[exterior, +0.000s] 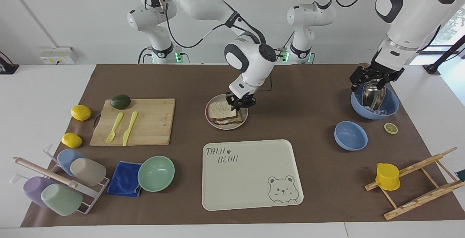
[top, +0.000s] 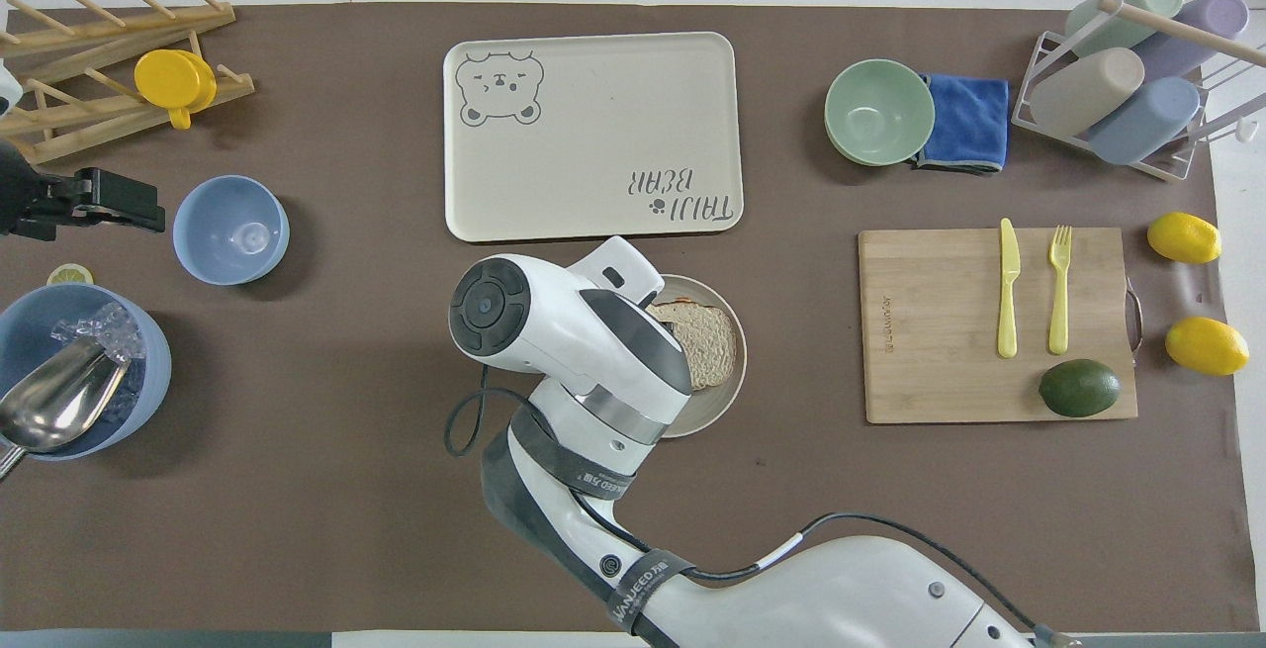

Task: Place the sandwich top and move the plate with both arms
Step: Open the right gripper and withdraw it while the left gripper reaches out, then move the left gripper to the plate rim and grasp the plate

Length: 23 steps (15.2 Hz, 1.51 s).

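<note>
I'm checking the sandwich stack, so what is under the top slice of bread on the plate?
Under the sandwich top, the edge of a paler toast slice shows, resting on the plate. The top slice covers anything lying on that toast. The right gripper is at the bread's edge.

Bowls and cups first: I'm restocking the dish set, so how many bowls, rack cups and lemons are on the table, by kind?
Bowls: 3, two blue and one mint green
Cups in the wire rack: 4
Whole lemons: 2
Total: 9
</note>
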### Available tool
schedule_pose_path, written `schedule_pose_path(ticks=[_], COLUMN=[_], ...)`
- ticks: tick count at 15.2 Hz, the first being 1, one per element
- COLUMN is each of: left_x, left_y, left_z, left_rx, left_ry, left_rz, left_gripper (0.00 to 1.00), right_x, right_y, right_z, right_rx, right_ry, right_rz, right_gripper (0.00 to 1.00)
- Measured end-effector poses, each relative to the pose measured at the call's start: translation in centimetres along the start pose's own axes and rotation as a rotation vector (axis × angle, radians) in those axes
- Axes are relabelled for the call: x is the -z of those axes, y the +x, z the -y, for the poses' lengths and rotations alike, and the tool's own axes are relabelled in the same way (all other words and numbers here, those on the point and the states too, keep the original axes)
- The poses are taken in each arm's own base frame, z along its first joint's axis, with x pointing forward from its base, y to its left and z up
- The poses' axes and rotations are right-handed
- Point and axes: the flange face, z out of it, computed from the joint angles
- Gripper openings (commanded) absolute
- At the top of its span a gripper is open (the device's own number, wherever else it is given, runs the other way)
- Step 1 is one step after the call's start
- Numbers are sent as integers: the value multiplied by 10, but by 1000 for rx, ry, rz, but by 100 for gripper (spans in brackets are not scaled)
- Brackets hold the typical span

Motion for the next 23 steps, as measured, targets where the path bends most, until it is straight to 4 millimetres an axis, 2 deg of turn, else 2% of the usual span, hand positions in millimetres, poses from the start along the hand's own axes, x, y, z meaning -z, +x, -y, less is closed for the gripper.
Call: schedule_pose_path(ticks=[5,8,10,11,12,13,15,17,20,21,23], left_x=[-5,-10,-13,-14,-17,-20,-29,-36,-48,-54,-71], left_y=[-1,-3,-4,-5,-7,-8,-11,-15,-19,-21,-28], left_z=[0,0,-1,-1,-3,-5,-12,-27,-63,-78,-113], left_rx=[0,0,-1,-2,-5,-9,-21,-43,-49,-50,-44], left_ry=[0,0,0,0,0,0,-3,-14,-48,-55,-70], left_rz=[4,-1,-7,-8,-11,-13,-15,-14,-16,-21,-38], left_gripper=[100,100,100,100,100,100,100,100,100,100,100], right_x=[-1,7,15,21,27,35,53,68,93,102,120], right_y=[-1,3,20,34,53,73,107,125,120,114,96], right_z=[2,-2,-18,-36,-62,-96,-180,-267,-377,-404,-446], right_rx=[-27,-45,-79,-98,-106,-110,-139,-140,-65,-54,-34], right_ry=[17,29,42,53,70,93,125,160,207,209,208], right_rz=[-3,-8,-16,-17,-3,22,63,115,174,185,206], right_gripper=[100,100,100,100,100,100,100,100,100,100,100])
